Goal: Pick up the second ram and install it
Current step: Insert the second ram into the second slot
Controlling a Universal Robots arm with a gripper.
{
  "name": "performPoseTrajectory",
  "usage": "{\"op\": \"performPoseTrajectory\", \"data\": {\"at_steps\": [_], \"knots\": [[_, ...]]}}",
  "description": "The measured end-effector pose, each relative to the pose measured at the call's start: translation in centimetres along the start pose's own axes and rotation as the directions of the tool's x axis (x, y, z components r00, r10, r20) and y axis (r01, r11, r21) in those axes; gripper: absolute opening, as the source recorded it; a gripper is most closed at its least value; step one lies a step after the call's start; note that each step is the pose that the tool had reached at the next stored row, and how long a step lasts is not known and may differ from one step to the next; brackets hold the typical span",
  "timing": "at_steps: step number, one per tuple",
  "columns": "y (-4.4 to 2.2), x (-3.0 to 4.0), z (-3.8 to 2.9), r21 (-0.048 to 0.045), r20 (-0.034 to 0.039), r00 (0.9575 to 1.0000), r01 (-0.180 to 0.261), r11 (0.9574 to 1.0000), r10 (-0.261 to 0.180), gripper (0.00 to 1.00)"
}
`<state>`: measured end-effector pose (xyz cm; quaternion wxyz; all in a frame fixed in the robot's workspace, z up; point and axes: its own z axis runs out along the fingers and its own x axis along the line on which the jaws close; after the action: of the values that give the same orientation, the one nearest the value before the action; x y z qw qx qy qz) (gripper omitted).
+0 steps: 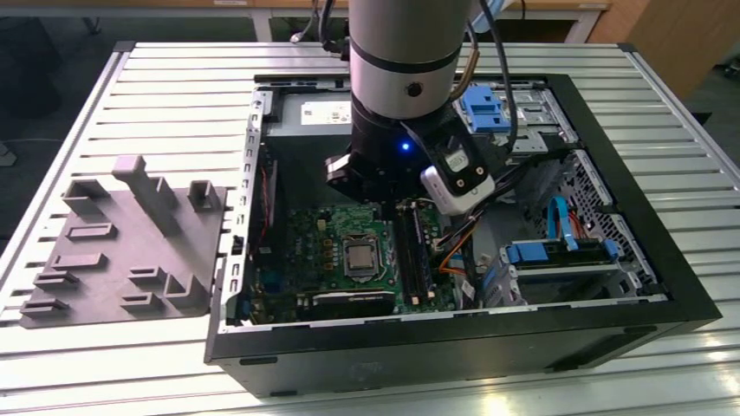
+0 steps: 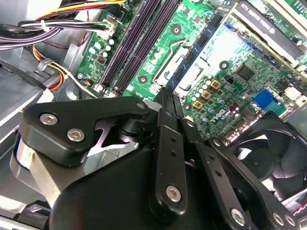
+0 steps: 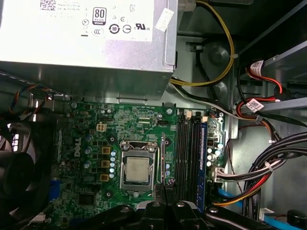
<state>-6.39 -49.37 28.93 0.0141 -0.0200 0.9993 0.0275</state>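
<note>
The gripper hangs low over the green motherboard, inside the open computer case. Its fingers are close together, and I see no stick between them. I think the second ram is the thin stick standing in the ram sockets, on the side by the cables. So it looks put in, with little work left.

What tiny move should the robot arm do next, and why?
Probably rise straight up a little. The gripper hangs low inside the computer case, close over the green motherboard beside its long black slots, with jaws together and nothing between them. With empty jaws, my guess is it should clear the case walls and cables before going anywhere sideways.
</note>
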Motion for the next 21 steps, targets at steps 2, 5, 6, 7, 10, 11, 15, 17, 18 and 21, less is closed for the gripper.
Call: {"op": "performPoseTrajectory", "data": {"at_steps": [2, 5, 6, 7, 10, 11, 15, 17, 18, 21], "knots": [[-0.01, 0.01, 0.26, -0.0012, 0.0, 1.0, 0.0, 1.0, 0.0, 0.11], [-0.02, 0.01, 0.32, -0.0017, 0.0001, 1.0, 0.0, 1.0, 0.0, 0.11], [-0.02, 0.01, 0.34, -0.0019, 0.0001, 1.0, 0.0, 1.0, 0.0, 0.11], [-0.02, 0.01, 0.35, -0.002, 0.0001, 1.0, 0.0, 1.0, 0.0, 0.11], [-0.02, 0.01, 0.41, -0.0026, 0.0001, 1.0, 0.0, 1.0, 0.0, 0.11], [-0.02, 0.01, 0.43, -0.0028, 0.0001, 1.0, 0.0, 1.0, 0.0, 0.11], [-0.03, 0.02, 0.57, -0.0044, 0.0002, 1.0, 0.0, 1.0, 0.0, 0.11], [-0.03, 0.02, 0.6, -0.0049, 0.0002, 1.0, 0.0, 1.0, 0.0, 0.11], [-0.03, 0.02, 0.63, -0.0052, 0.0002, 1.0, 0.0, 1.0, 0.0, 0.11], [-0.04, 0.02, 0.7, -0.0062, 0.0003, 1.0, 0.0, 1.0, 0.0, 0.11]]}}
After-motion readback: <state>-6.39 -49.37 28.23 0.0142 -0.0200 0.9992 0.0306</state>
